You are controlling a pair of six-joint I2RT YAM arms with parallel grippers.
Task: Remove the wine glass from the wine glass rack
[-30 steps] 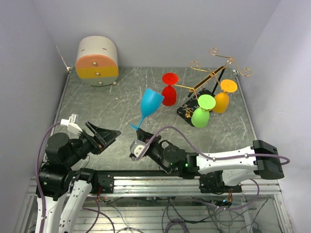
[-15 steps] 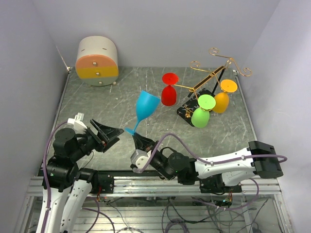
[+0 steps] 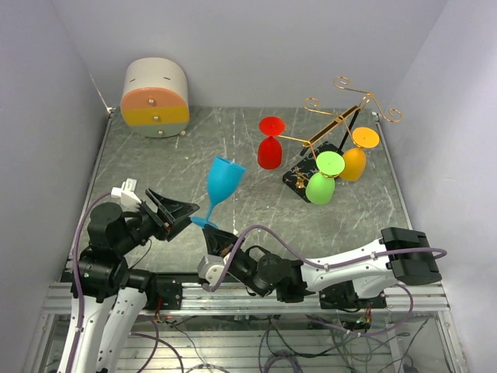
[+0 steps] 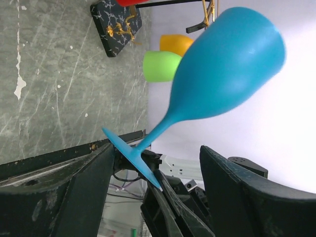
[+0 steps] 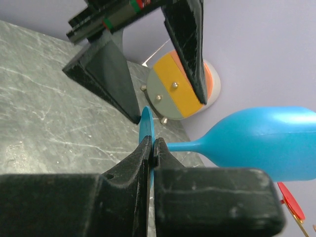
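A blue wine glass (image 3: 223, 180) is held tilted above the table, off the rack, its foot (image 3: 205, 222) pinched by my right gripper (image 3: 218, 238). In the right wrist view the jaws are shut on the thin blue foot (image 5: 146, 127) and the bowl (image 5: 266, 140) points right. My left gripper (image 3: 180, 211) is open, its fingers on either side of the foot (image 4: 129, 154); the bowl (image 4: 227, 66) fills the left wrist view. The gold wire rack (image 3: 342, 116) on its black post and base (image 3: 299, 179) stands at the back right, with red (image 3: 270, 148), green (image 3: 323, 179) and orange (image 3: 356, 158) glasses hanging.
A round white, pink and yellow drawer box (image 3: 155, 97) stands at the back left; it also shows in the right wrist view (image 5: 182, 89). Grey walls close in the table (image 3: 155, 167) on three sides. The metal rail (image 3: 256, 287) runs along the near edge.
My right gripper has carried the blue glass left and nearer, toward the left gripper. The left gripper has come down a little so that its open fingers now flank the glass foot.
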